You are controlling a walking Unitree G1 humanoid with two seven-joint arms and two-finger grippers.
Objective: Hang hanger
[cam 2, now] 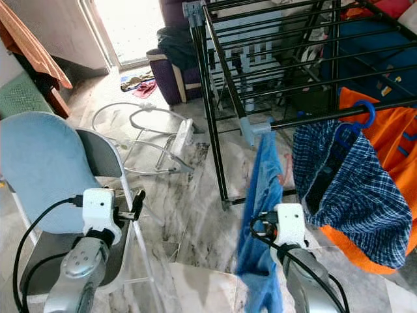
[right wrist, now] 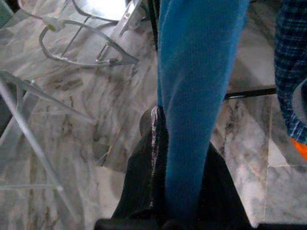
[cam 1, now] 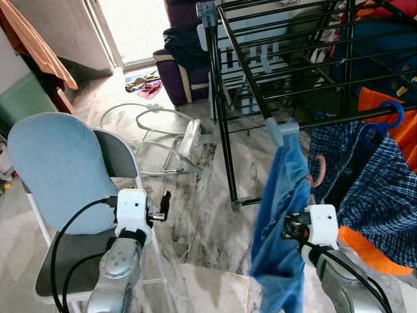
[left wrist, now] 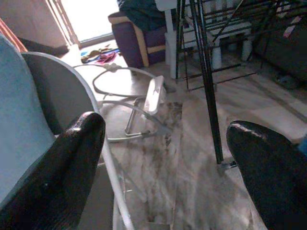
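Observation:
A blue hanger [cam 1: 393, 112] hooks over the front bar of the black drying rack [cam 1: 255, 83] and carries a blue plaid shirt [cam 1: 374, 186]. To its left, a plain blue garment [cam 1: 284, 195] is on a pink-hooked hanger, not yet on the rack. My right gripper [cam 1: 291, 228] is low in front of the rack, shut on that blue cloth. In the right wrist view the cloth [right wrist: 196, 76] runs down between the black fingers [right wrist: 146, 163]. My left gripper [cam 1: 164, 203] stands open beside the chair, its fingers [left wrist: 72, 163] wide apart with nothing between them.
A folding chair [cam 1: 98, 254] with a light blue cushion [cam 1: 58, 163] stands close on the left. A white folded metal frame [cam 1: 166, 137] lies on the marble floor. A purple sofa [cam 1: 179, 62] is behind it. Orange cloth [cam 1: 374, 257] hangs behind the plaid shirt.

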